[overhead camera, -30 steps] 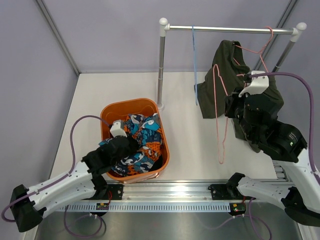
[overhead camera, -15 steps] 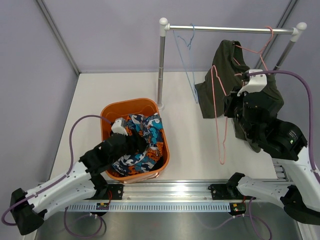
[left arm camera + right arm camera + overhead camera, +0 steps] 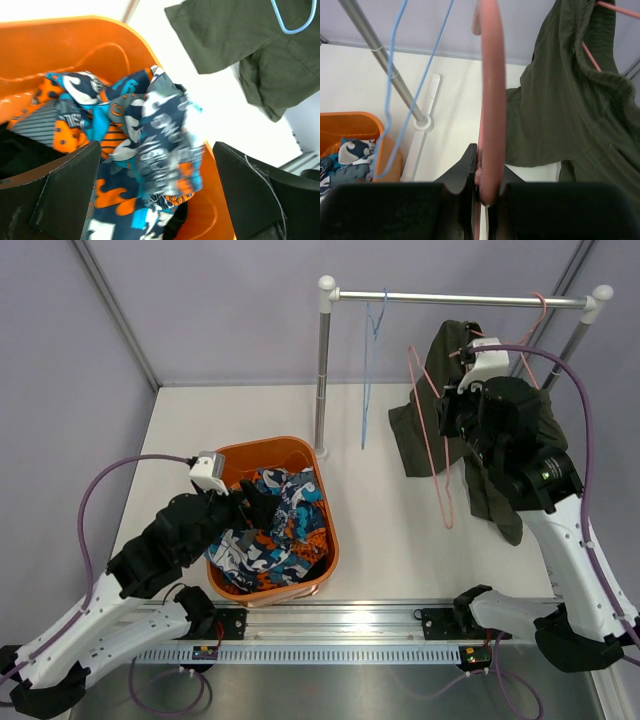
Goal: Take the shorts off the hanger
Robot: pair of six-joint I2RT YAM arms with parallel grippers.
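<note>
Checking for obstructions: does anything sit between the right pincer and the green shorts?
Nothing separate. The right pincer is shut on the pink hanger; the green shorts hang just beside it, unobstructed.

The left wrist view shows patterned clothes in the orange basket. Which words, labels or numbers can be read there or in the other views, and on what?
None is readable.
Patterned clothes: letter-like shapes in the print, too blurred to read.
Small stickers on the rail: too small to read.
Dark green shorts, pink hanger, orange basket: no marks visible.
</note>
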